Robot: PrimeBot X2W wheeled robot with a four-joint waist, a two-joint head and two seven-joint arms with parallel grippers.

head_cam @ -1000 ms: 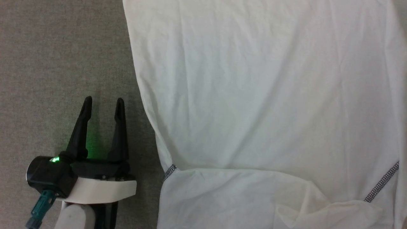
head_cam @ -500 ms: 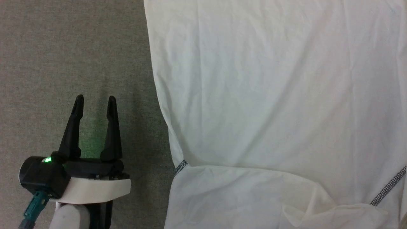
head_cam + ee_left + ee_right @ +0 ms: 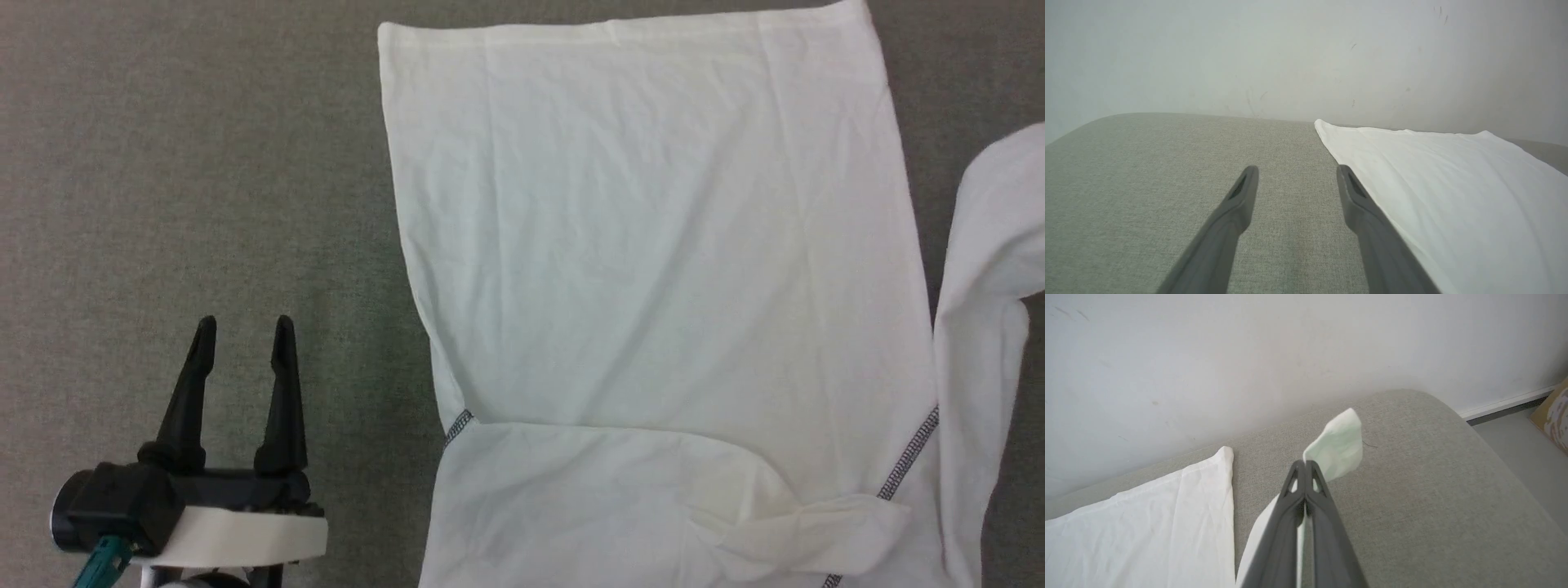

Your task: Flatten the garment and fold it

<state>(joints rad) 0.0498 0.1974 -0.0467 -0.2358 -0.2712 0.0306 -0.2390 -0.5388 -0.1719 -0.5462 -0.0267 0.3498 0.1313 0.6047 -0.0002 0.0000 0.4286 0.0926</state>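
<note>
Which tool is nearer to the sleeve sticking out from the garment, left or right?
Right. The right tool is shut on the sleeve; the left tool stands open over the grey surface, across the garment from it.

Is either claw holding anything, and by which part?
The right claw grips the garment by its sleeve, near the free end; the left claw is open, empty.
</note>
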